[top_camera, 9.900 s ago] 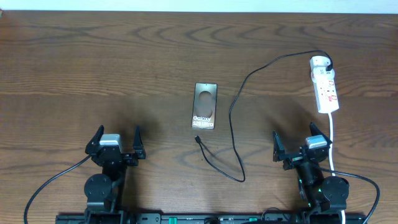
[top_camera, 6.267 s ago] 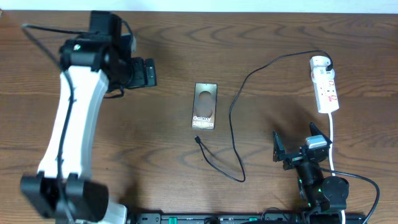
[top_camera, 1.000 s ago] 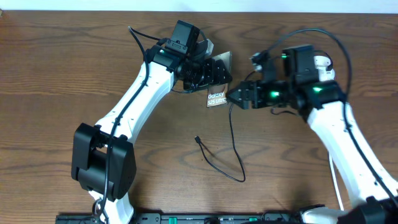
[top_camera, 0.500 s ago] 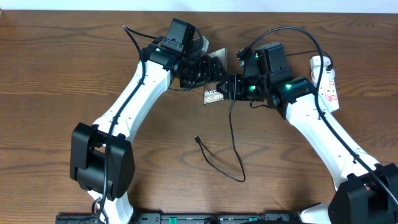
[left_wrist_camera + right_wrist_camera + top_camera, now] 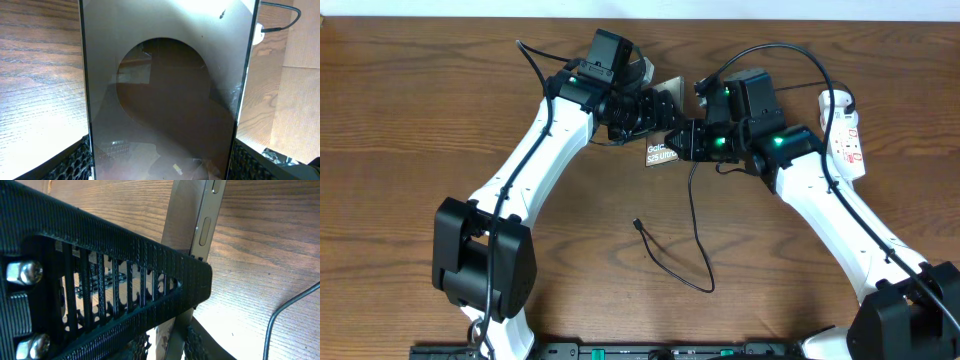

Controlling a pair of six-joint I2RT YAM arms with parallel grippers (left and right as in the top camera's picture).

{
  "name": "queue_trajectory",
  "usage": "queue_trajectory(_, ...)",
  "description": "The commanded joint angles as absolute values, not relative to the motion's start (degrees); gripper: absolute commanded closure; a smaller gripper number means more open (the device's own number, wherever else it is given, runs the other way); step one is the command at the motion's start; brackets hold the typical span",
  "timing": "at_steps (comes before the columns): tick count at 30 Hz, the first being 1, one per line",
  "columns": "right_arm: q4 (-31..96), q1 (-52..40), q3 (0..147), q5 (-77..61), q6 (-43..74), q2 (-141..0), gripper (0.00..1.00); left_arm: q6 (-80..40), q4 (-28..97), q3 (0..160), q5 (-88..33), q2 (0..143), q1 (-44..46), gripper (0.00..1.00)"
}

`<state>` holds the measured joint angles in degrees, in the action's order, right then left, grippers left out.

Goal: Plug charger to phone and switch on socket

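overhead view. two arms meet over the far middle of the wooden worktop (image 5: pixel 420 100). the left claw (image 5: pixel 660 110) is clamped on the phone (image 5: pixel 662 154), which is held tilted with its white-lettered end toward the near edge. the frames do not show whether that end touches the wood. the right claw (image 5: pixel 686 140) sits at the phone's right side, just beside the left claw. the charger (image 5: pixel 692 210) lies on the wood as a thin black cable. it runs from under the right claw toward the near edge, curls back, and ends in a small plug (image 5: pixel 637 224) lying free, well apart from the phone. the socket (image 5: pixel 850 150) lies at the far right, partly behind the right arm, with the round white adapter (image 5: pixel 832 99) at its far end.

left wrist view. the phone's glossy face fills the frame, and a ribbed black finger (image 5: pixel 75 162) shows against each long edge at the lower corners.

right wrist view. one finger (image 5: pixel 125 275) of the left claw crosses the frame diagonally in front of the phone's metal edge, whose side buttons (image 5: pixel 205 230) face the camera. ribbed black pads stand on either side of the phone's lower part. which claw they belong to, and whether the right claw's jaws press on the phone, cannot be told.
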<state>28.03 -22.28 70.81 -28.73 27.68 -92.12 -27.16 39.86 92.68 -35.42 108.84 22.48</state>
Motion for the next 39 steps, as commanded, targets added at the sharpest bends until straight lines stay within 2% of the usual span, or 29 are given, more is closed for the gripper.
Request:
queue_trajectory(1,26.5,-23.4,71.9,-28.7,28.3,-92.2,0.77,-25.6,40.2,92.9,-38.7,106.8,23.9,0.30)
queue_trajectory(4,26.5,-23.4,71.9,-28.6,28.3,-92.2,0.84,-25.6,40.2,92.9,-40.2,106.8,23.9,0.30)
queue_trajectory(8,26.1,-23.4,71.9,-28.6,28.3,-92.2,0.85,-25.5,40.2,92.9,-40.4,106.8,23.9,0.30)
queue_trajectory(12,26.2,-23.3,71.9,-28.6,28.3,-92.2,0.98,-25.5,40.2,92.9,-40.3,106.8,23.9,0.23)
queue_trajectory(14,26.2,-23.1,71.9,-28.6,28.3,-92.2,0.99,-25.6,40.2,92.9,-40.3,106.8,23.9,0.21)
queue_trajectory(17,26.3,-22.4,71.9,-30.5,28.3,-92.2,0.99,-25.6,40.6,92.9,-40.3,106.8,23.8,0.11)
queue_trajectory(22,25.4,-20.4,71.9,-37.1,25.5,-92.1,0.99,-25.6,39.9,92.9,-41.2,106.8,22.6,0.11)
queue_trajectory(25,23.8,-18.3,71.9,-43.5,24.6,-92.1,0.99,-25.6,37.0,92.9,-48.1,106.8,20.8,0.11)
queue_trajectory(31,17.3,-13.3,71.9,-56.5,25.2,-92.1,0.99,-25.6,24.1,92.9,-69.4,106.8,17.5,0.11)
queue_trajectory(35,15.7,-11.4,71.9,-57.6,26.3,-92.1,0.99,-25.6,13.2,92.9,-81.2,106.8,16.9,0.17)
queue_trajectory(39,13.9,-11.2,71.9,-58.7,26.3,-92.2,0.99,-26.1,8.4,92.9,-83.8,106.7,17.1,0.28)
